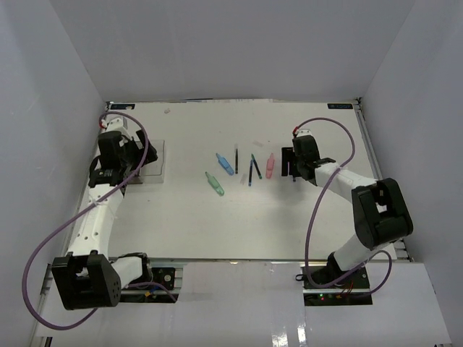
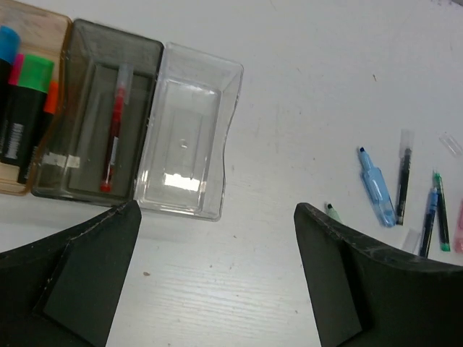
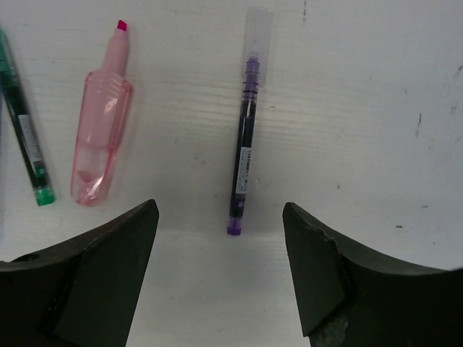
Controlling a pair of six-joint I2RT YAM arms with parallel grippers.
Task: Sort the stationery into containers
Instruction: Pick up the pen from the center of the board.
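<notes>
The label on the purple pen (image 3: pixel 244 159) is too small to read. The right gripper (image 3: pixel 219 210) straddles it, open and holding nothing. The left gripper (image 2: pixel 217 210) gapes empty near three boxes (image 2: pixel 188 137). The amber box holds highlighters (image 2: pixel 29 108), cut off at the edge; the grey box holds one red pen (image 2: pixel 113 137).

A robotics lab: white walls (image 1: pixel 217 50) are enclosing a white tabletop (image 1: pixel 217 231) where a left arm (image 1: pixel 98 217) and right arm (image 1: pixel 380 213) are standing.
</notes>
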